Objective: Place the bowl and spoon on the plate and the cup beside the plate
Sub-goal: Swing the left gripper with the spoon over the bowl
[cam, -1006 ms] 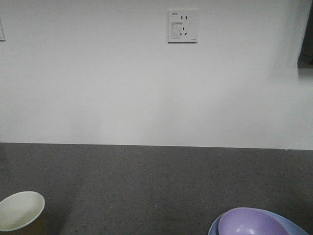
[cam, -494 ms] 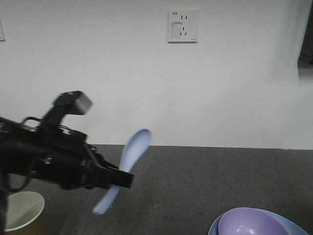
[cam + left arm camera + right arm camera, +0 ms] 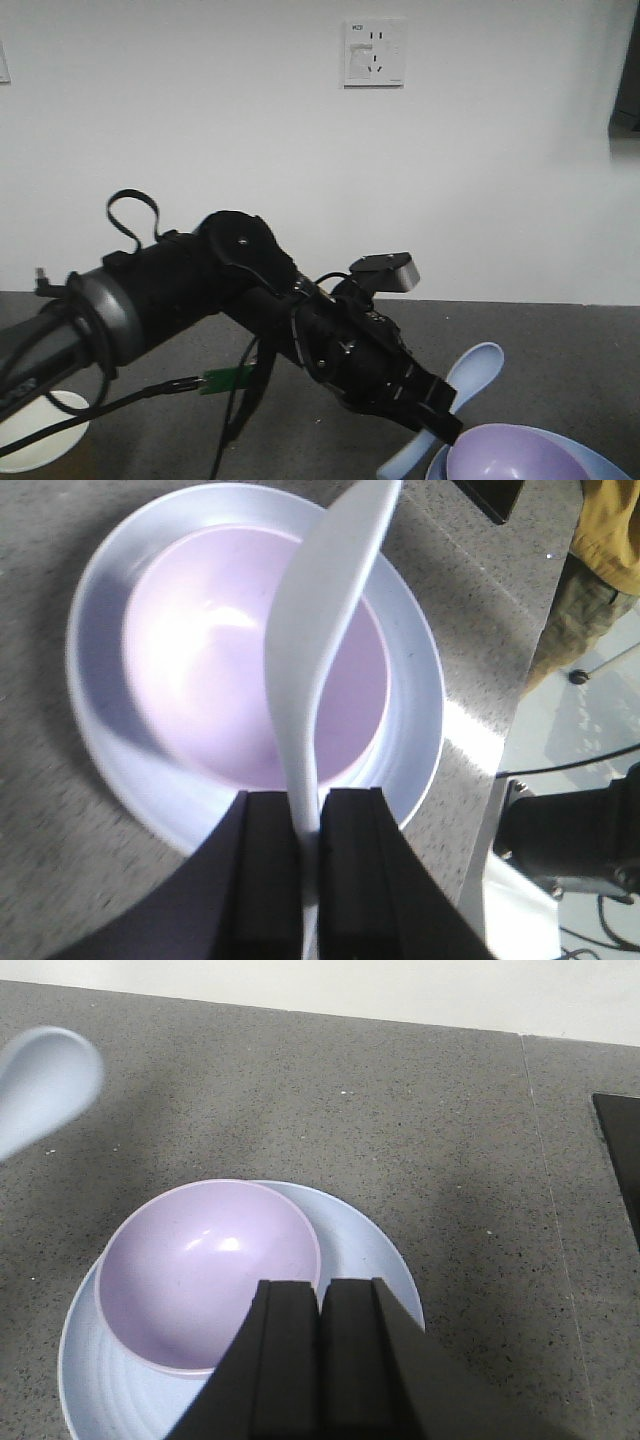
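Left gripper (image 3: pixel 312 800) pinches the spoon (image 3: pixel 320 630) near its middle, jaws pressed flat against both sides, scoop pointing away and hanging over the bowl (image 3: pixel 200 670). The bowl sits on the plate (image 3: pixel 95 670), pushed toward one side, so only a crescent of bare plate is free. Right gripper (image 3: pixel 321 1295) hovers above the same plate with its fingers pressed together and nothing between them. The cup (image 3: pixel 25 440) stands well apart at the far left of the table (image 3: pixel 420 1130), under the reaching left arm. Risks as I read them: the grip is a narrow pinch near the spoon's middle, so the long scoop may pivot in the jaws if the arm moves abruptly. The free crescent is slim; a release from height could let the spoon bounce off the low rim onto the table, or leave it propped against the bowl wall. Coming down too close to the bowl could nudge it further off centre or over the plate edge. Both grippers work above one plate, so contact between them is possible unless the right one clears off. Loose cable under the left arm hangs near the cup and might catch its rim; whether it touches, I cannot tell
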### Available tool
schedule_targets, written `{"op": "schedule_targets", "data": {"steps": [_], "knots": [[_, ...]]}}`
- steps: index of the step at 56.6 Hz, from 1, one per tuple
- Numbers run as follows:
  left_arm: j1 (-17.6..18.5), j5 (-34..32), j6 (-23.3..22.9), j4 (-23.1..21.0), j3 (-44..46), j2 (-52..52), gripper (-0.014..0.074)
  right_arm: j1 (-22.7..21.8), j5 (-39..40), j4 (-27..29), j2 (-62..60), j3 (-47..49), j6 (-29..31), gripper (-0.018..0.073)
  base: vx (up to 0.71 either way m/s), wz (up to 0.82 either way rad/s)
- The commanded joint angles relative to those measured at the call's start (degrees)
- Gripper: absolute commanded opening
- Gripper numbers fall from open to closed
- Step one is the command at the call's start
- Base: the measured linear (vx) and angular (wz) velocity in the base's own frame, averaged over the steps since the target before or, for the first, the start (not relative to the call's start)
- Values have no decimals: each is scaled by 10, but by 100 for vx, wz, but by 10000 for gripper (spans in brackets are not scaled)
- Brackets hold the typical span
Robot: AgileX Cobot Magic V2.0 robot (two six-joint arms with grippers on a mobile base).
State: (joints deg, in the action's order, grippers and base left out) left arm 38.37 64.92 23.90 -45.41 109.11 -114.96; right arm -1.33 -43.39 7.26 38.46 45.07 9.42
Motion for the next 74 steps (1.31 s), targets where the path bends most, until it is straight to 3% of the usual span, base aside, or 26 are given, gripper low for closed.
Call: {"op": "schedule_targets", "data": {"steps": [1,18,30,38,57,74], "knots": [[12,-5,-31,-35,62,-1,3,0,48,1,0,17,2,-12,0,0],[21,26,-91,-36,107,-75,4,0,48,1,0,17,2,-12,0,0],[21,-1,-94,-31,107,-83,39,0,48,1,0,17,2,-12,0,0],[30,-8,-76,-31,107,-84,139,0,48,2,0,17,2,-12,0,0],[42,-16,-75,-30,107,-85,475,0,48,3,0,17,2,-8,0,0],[40,-11,-74,-22,107,-79,525,0,48,3,0,17,2,-8,0,0]]}}
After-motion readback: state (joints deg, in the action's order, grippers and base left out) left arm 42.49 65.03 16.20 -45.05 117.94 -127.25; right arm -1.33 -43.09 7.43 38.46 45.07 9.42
